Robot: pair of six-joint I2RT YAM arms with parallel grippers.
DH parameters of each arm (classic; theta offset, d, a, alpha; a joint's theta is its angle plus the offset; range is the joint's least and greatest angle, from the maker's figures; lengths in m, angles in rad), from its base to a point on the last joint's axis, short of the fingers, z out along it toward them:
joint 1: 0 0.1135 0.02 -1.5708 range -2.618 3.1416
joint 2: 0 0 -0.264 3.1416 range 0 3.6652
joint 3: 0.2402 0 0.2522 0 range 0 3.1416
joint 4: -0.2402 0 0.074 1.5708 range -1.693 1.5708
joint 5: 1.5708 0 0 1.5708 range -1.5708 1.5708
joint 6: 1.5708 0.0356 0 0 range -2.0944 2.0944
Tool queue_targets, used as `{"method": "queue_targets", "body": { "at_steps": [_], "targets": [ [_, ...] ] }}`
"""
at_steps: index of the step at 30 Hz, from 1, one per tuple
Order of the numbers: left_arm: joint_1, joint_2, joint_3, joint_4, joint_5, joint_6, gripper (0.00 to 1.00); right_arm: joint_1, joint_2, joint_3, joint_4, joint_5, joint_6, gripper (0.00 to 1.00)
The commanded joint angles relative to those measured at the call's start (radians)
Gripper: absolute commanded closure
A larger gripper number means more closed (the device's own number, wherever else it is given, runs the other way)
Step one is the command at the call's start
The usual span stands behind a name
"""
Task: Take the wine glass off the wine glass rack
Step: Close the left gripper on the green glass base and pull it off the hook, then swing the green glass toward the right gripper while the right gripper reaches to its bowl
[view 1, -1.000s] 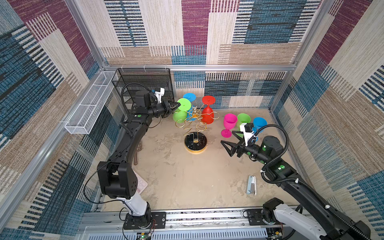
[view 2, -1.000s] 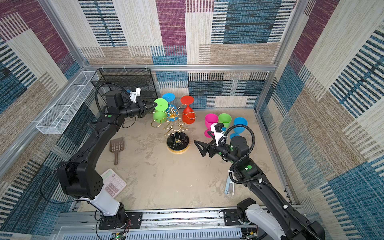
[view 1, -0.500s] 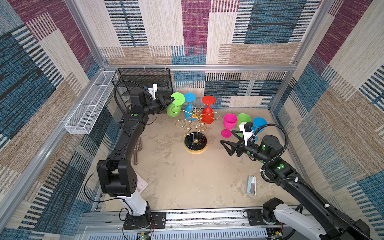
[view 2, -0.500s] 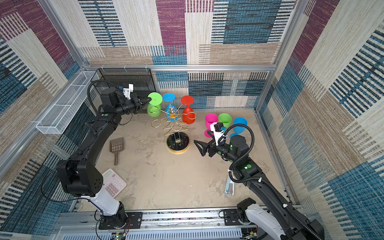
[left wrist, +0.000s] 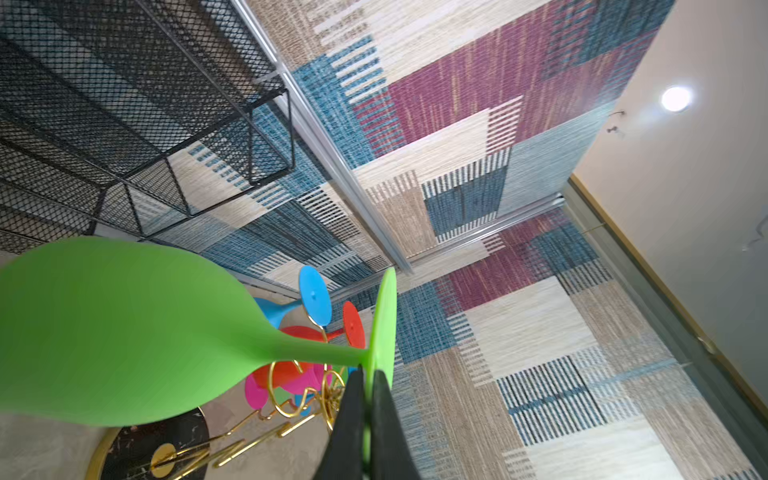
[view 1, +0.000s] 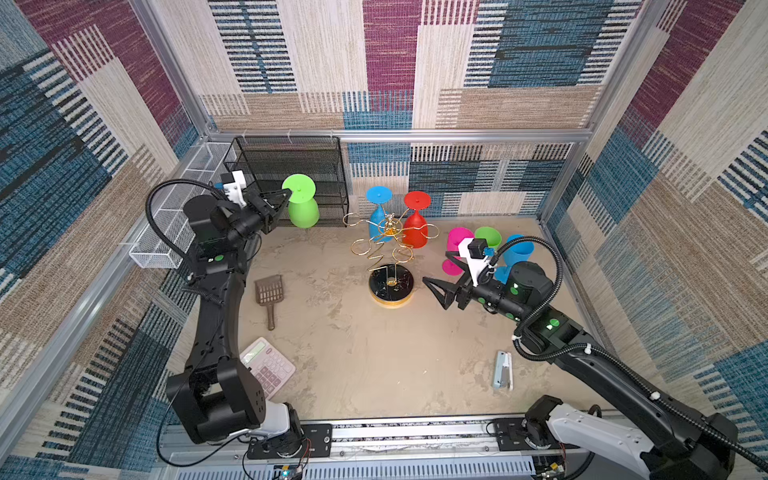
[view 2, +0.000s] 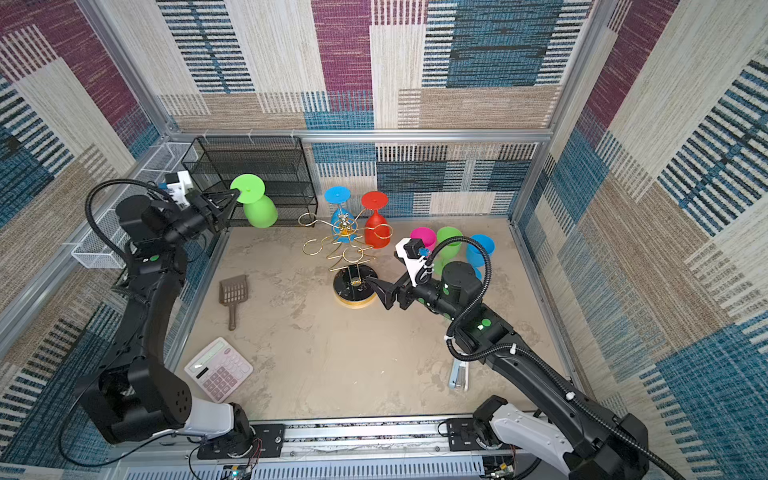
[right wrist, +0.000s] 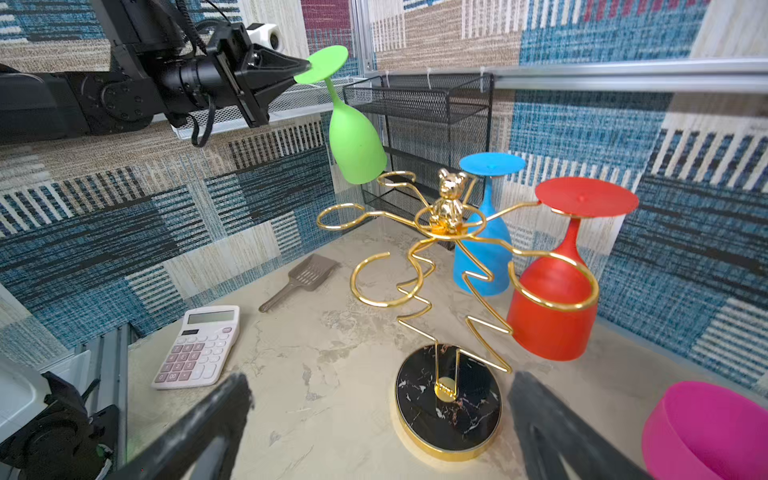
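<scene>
Over the last second your left gripper [view 1: 286, 193], pinched shut on the foot rim of the green wine glass [view 1: 303, 212], has drawn it off the gold wine glass rack [view 1: 390, 286]. The glass now hangs bowl-down in front of the black mesh shelf [view 1: 291, 162], well clear of the ring arms. Removal looks done, leaving only a handover and a set-down; the blue wine glass [view 1: 376, 220] and red wine glass [view 1: 415, 232] remain hung, and your right gripper [view 1: 434, 293] stands wide open, empty, in the air to the right of the rack.
</scene>
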Motion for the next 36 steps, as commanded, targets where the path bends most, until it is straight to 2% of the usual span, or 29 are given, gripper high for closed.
{"method": "queue_targets", "body": {
  "at_steps": [1, 3, 8, 15, 18, 23, 29, 36],
  "targets": [
    [0.014, -0.070, -0.031, 0.266, 0.103, -0.251, 1.00, 0.063, 0.025, 0.049, 0.029, 0.089, -0.080, 0.01],
    [0.014, -0.122, -0.043, 0.352, 0.119, -0.329, 1.00, 0.119, 0.050, 0.088, 0.044, 0.131, -0.131, 0.01],
    [0.007, -0.227, -0.059, 0.358, 0.129, -0.380, 1.00, 0.206, 0.143, 0.201, 0.090, 0.174, -0.257, 0.01],
    [-0.097, -0.237, -0.116, 0.527, 0.097, -0.544, 1.00, 0.214, 0.293, 0.320, 0.242, 0.155, -0.409, 0.01],
    [-0.149, -0.226, -0.129, 0.555, 0.095, -0.569, 1.00, 0.214, 0.354, 0.379, 0.261, 0.127, -0.457, 0.01],
    [-0.207, -0.223, -0.139, 0.543, 0.096, -0.567, 1.00, 0.215, 0.455, 0.467, 0.272, 0.084, -0.492, 0.01],
    [-0.260, -0.209, -0.134, 0.565, 0.101, -0.595, 1.00, 0.215, 0.559, 0.544, 0.298, 0.095, -0.499, 0.01],
    [-0.280, -0.197, -0.136, 0.590, 0.104, -0.620, 1.00, 0.208, 0.622, 0.589, 0.334, 0.132, -0.492, 0.01]
  ]
}}
